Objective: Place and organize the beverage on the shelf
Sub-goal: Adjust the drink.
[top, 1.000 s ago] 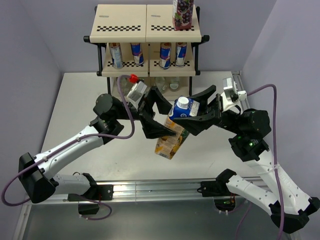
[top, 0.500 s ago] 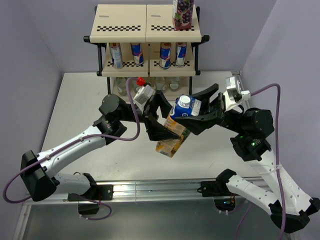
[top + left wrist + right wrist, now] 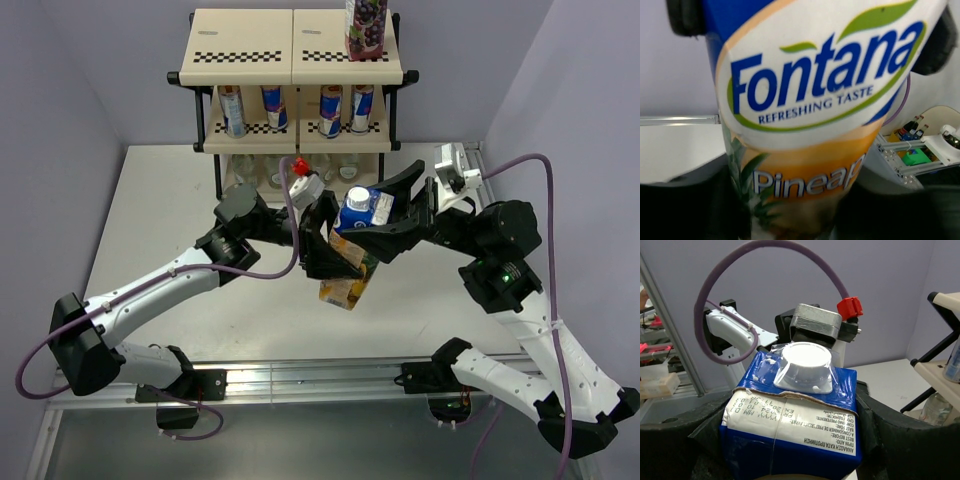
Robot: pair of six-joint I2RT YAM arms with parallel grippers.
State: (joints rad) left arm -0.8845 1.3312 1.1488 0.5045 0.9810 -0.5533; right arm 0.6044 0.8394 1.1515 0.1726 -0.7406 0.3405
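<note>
The yellow pineapple carton (image 3: 346,283) hangs tilted above the table between both arms. My right gripper (image 3: 370,215) is shut on its blue top, white cap (image 3: 805,360) facing the right wrist camera. My left gripper (image 3: 335,250) is shut on the carton's lower orange body; its black fingers (image 3: 685,210) press both sides of the carton (image 3: 810,100). At the back stands the shelf (image 3: 250,50). The purple grape carton (image 3: 365,25) is on the top tier's right end. Several cans (image 3: 232,108) line the middle tier, and clear bottles (image 3: 345,165) sit on the bottom tier.
The left half of the shelf's top tier (image 3: 240,35) is bare. White tabletop (image 3: 150,200) lies open left of the arms. Purple cables (image 3: 290,230) loop from both wrists near the carton. A metal rail (image 3: 320,372) runs along the table's near edge.
My left gripper has moved right onto the carton's lower half and its jaws have closed in on it. The right gripper, still holding the top, has barely moved.
</note>
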